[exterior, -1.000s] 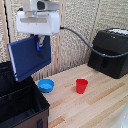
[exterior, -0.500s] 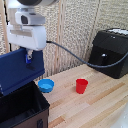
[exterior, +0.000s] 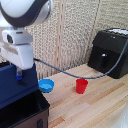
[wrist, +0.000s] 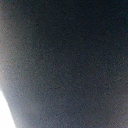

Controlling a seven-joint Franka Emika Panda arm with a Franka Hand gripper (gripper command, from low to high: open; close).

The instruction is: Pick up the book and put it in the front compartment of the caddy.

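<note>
The dark blue book (exterior: 11, 86) hangs upright at the exterior view's left, with its lower edge in view over the opening of the black caddy (exterior: 26, 113). My gripper (exterior: 19, 75) is shut on the book's upper edge, right above the caddy. I cannot tell which compartment lies under the book, because the dividers are hidden in the dark interior. The wrist view is filled by a blurred dark surface (wrist: 65, 55), with a pale patch in one corner.
A small blue bowl (exterior: 46, 86) sits on the wooden table (exterior: 95, 110) just beside the caddy. A red cup (exterior: 81, 86) stands further to the exterior view's right. A black box-shaped appliance (exterior: 111, 52) stands at the back right, and a grey cable (exterior: 65, 71) runs across.
The arm has carried the book toward the exterior view's left and downward, from above the bowl to over the caddy. The bowl and cup have not moved.
</note>
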